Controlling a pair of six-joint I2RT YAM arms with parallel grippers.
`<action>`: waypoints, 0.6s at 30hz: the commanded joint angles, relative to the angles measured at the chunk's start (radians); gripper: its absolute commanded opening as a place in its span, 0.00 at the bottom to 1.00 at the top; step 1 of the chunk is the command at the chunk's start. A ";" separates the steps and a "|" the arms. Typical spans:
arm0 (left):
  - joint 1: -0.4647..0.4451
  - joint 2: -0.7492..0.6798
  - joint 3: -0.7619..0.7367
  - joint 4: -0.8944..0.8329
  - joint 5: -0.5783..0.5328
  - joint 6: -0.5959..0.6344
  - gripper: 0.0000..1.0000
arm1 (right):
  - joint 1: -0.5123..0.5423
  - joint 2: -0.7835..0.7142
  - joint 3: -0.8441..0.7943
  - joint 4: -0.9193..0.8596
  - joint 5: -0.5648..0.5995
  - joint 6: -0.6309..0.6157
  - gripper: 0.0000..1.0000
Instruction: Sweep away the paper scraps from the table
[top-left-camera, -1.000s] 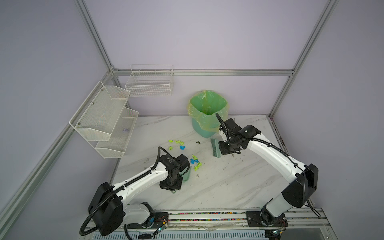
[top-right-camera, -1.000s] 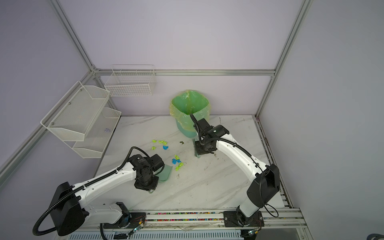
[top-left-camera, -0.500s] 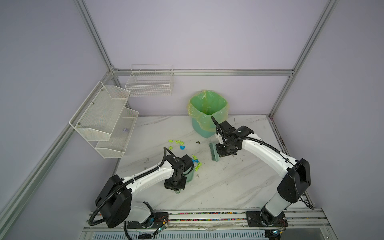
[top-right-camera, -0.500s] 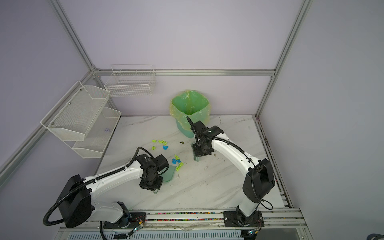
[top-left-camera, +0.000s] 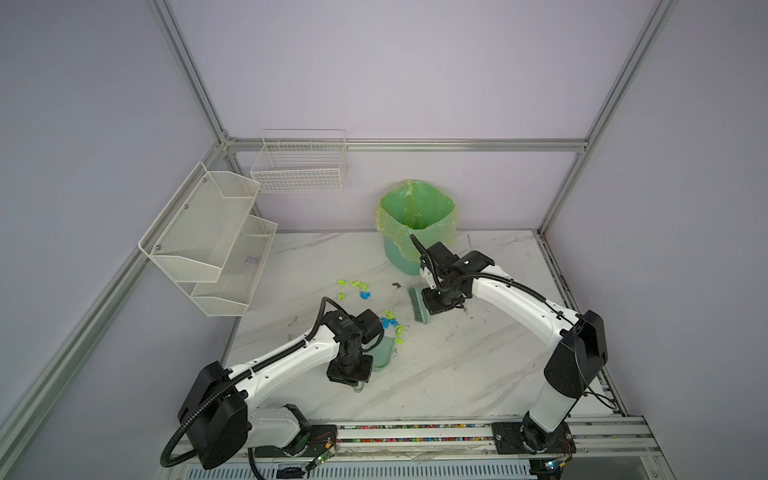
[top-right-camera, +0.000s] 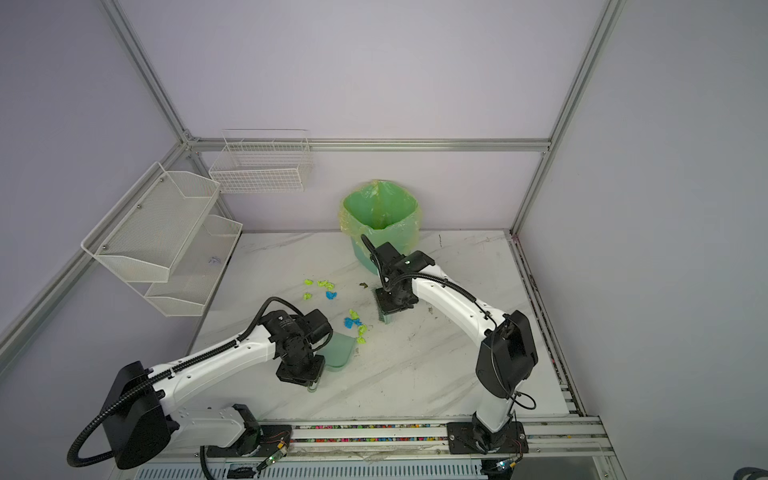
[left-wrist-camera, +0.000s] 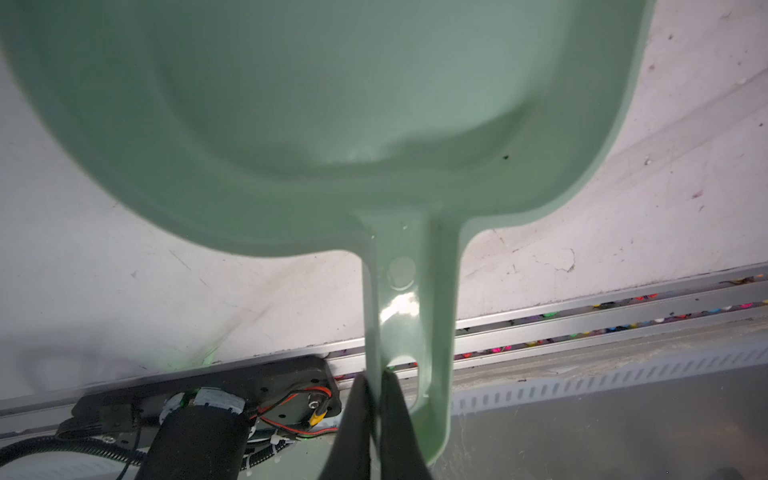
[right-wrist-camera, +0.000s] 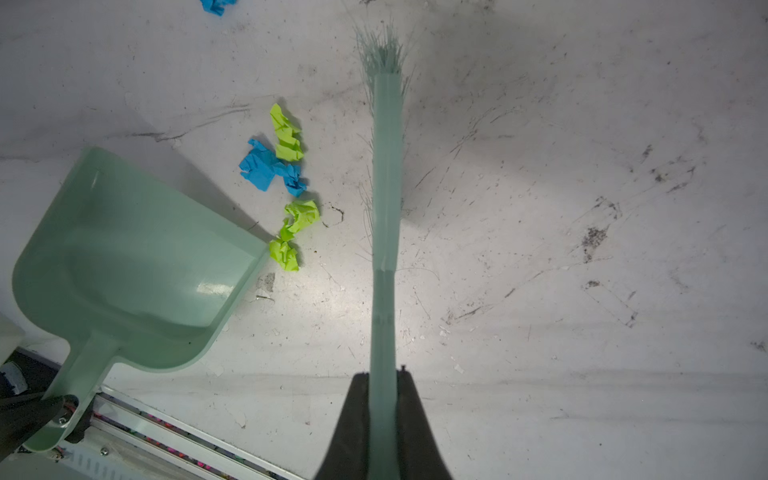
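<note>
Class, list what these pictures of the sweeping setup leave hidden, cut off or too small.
Dustpan front lip: left wrist view, cut off by the picture edge.
Brush bristle contact with table: right wrist view, hidden under its back.
Purple bit on the shelf: in a top view, too small to identify.

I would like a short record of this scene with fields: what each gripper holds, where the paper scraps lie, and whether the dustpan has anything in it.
left gripper: shut on the dustpan handle
right gripper: shut on the brush handle
paper scraps: blue and yellow-green group lying between the dustpan lip and the brush
far group: more scraps further back, toward the bin
dustpan content: empty
table: scraps not yet swept up
</note>
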 joint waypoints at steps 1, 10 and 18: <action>-0.006 -0.015 -0.034 -0.029 0.025 0.030 0.00 | 0.010 0.007 0.031 -0.019 0.019 -0.015 0.00; -0.044 -0.050 -0.033 -0.030 0.064 0.002 0.00 | 0.012 0.010 0.043 -0.022 0.025 -0.017 0.00; -0.054 -0.010 -0.038 0.027 0.077 0.000 0.00 | 0.020 0.024 0.064 -0.022 0.014 -0.022 0.00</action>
